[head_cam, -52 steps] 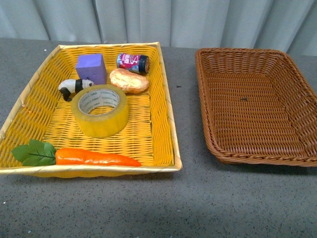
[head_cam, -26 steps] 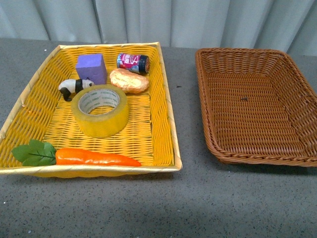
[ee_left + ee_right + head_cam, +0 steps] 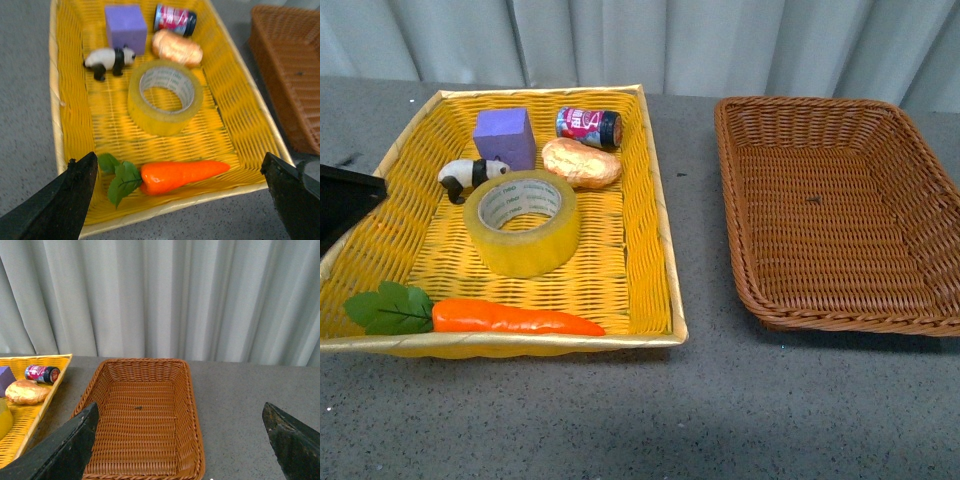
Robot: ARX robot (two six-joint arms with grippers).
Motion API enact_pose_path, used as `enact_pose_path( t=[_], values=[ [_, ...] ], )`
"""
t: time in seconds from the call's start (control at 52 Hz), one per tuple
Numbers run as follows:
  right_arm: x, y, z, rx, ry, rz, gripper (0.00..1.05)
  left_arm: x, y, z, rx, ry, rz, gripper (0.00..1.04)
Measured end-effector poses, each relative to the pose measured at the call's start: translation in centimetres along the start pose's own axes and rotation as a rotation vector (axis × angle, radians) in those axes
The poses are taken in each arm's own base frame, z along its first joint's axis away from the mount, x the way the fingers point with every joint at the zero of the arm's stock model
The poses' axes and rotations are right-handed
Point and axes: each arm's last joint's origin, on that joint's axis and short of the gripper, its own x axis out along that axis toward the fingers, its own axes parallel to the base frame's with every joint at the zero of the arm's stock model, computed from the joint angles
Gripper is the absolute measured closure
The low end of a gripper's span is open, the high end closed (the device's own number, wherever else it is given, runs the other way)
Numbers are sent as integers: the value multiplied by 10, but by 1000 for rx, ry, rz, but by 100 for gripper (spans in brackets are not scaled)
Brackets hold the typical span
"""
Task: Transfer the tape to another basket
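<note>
Translucent yellow tape (image 3: 521,222) lay flat (white core) in yellow woven basket (image 3: 656,205) | wicker basket (image 3: 840,225) brown, slope-sided | left gripper (image 3: 179,161), right gripper (image 3: 180,409) spread wide.

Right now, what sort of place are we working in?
Probably a staged lab tabletop: a plain grey curtain behind a grey table, and a yellow basket of mixed props, such as a toy carrot, a panda figure and the tape.

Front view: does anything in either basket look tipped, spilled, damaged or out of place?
Nothing serious. The tape lies flat in the yellow basket, intact. A small can lies on its side at that basket's far end. The brown basket holds only a tiny dark speck on its floor.
</note>
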Motion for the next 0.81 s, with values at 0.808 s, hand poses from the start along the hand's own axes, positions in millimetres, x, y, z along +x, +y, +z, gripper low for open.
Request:
enact_pose_path(
  t=[0.808],
  values=[
    [0, 0, 0, 0, 0, 0, 9, 172, -6, 32, -139, 367, 179, 7]
  ],
)
